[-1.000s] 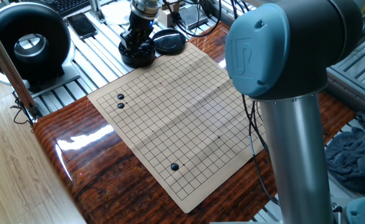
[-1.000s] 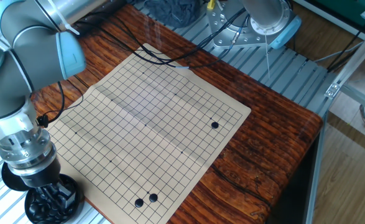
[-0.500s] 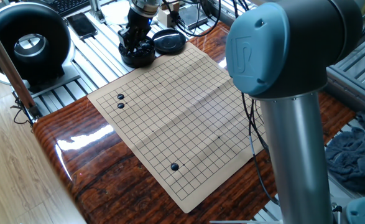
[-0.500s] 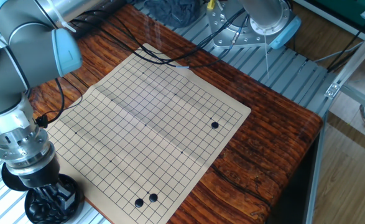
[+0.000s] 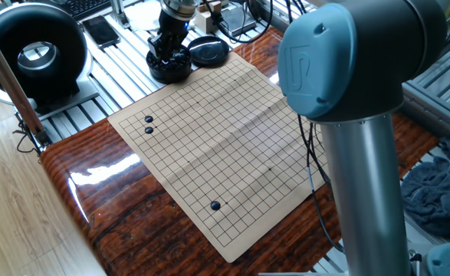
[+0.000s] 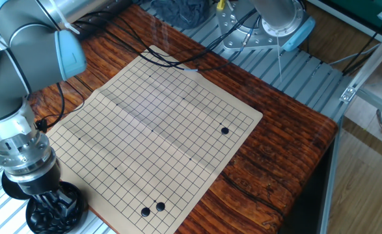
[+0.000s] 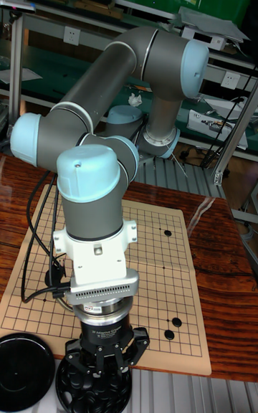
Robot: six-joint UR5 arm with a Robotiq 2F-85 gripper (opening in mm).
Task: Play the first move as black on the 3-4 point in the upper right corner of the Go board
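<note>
Gripper (image 7: 102,368) sits at a tilt in the stone bowl (image 5: 170,69), fingertips buried among the black stones. Bowl stands on the metal slats just off the middle of 1 side of the Go board (image 6: 151,130), touching or nearly touching its edge.

Jaws: look part-spread over the stones in the tall fixed view, but the tips are hidden in the pile. I cannot tell whether they pinch a stone or are empty.

Key relation: the stone to be played is directly under or between the jaws, inside the bowl, so the pick is purely vertical. A Go stone is a round disc lying flat: no long axis, no pointing direction, so wrist yaw does not matter for the grasp.

Board already carries 3 black stones: 1 pair (image 6: 152,208) near the edge closest to the bowl, 1 single stone (image 6: 224,130) well apart, toward the far side of the board from the bowl. Bowl lid (image 5: 208,50) lies just beside the bowl, off the board.

Judgement: step in hand is the pick. Which corner counts as upper right is not readable from these views; the 3-4 point there must be an empty intersection. The travel is a lift out of the bowl, then a traverse across the board away from the bowl.
</note>
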